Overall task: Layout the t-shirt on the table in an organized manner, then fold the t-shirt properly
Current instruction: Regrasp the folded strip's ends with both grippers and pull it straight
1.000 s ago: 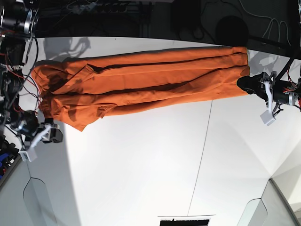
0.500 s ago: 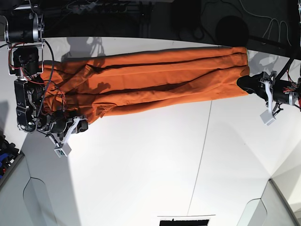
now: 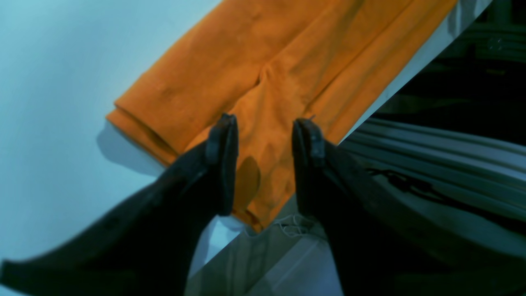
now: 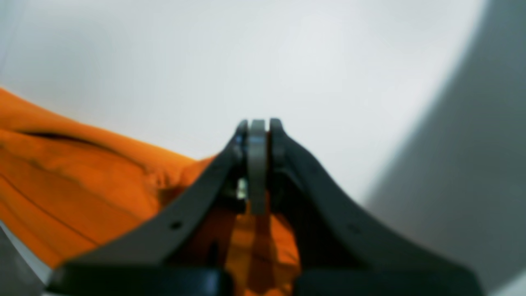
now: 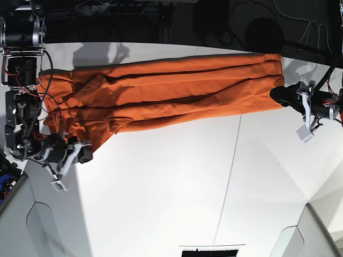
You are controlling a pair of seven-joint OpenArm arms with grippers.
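Base view shows the t-shirt [image 5: 171,91] stretched as a long, narrow orange band across the far part of the white bench [image 5: 171,187], folded lengthwise into several layers with creases running along it. A thin dark seam [image 5: 228,176] crosses the bench from the shirt toward the near edge.

At the left end of the band, the right hand [image 5: 80,151] is clenched on the t-shirt's bunched corner; the right wrist view confirms this, its fingers [image 4: 242,148] pressed together with orange cloth [image 4: 82,176] gathered beneath them (that picture is rather blurred).

At the right end, the left hand [image 5: 289,96] sits at the shirt's edge. From the left wrist view its hand [image 3: 263,164] is released, the two dark fingers [image 3: 224,164] standing apart over the hem [image 3: 135,127], with cloth visible between them, right beside the bench's edge.
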